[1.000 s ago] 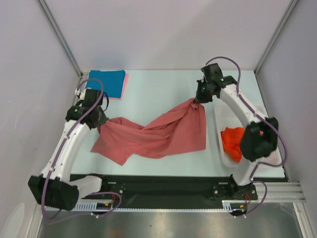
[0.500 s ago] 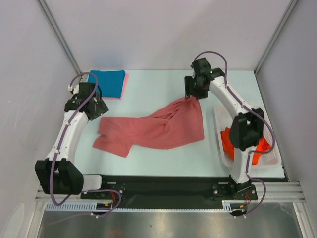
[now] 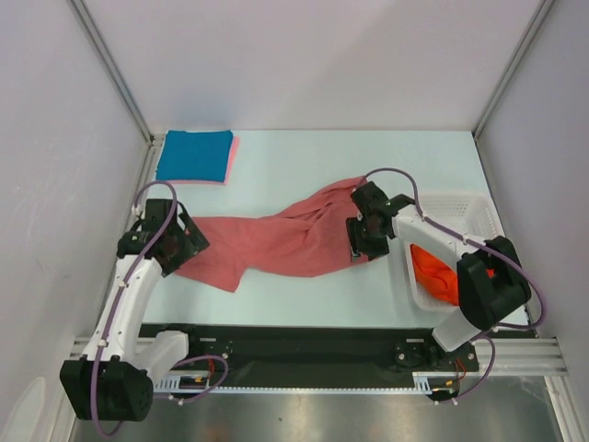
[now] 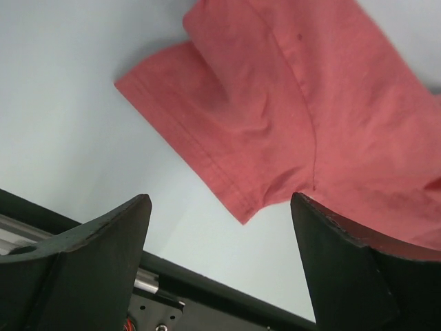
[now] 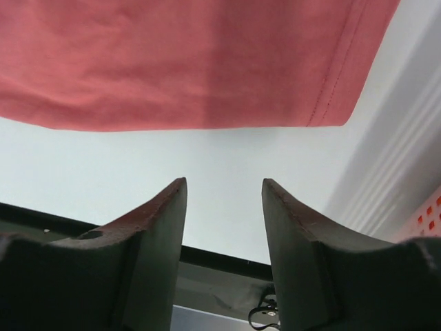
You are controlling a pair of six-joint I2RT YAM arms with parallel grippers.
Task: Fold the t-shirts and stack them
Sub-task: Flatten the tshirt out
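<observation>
Left tool (image 4: 219,203) gapes over t-shirt sleeve (image 4: 220,131).

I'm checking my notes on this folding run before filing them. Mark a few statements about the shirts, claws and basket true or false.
1. The left claw is open and empty. True.
2. The right claw grips the salmon-red shirt. False: it is open, holding nothing.
3. The teal shirt lies folded on the pink shirt. True.
4. The basket is empty. False: an orange-red shirt lies in it.
5. The salmon-red shirt is neatly folded. False: it lies rumpled and unfolded on the table.
</observation>
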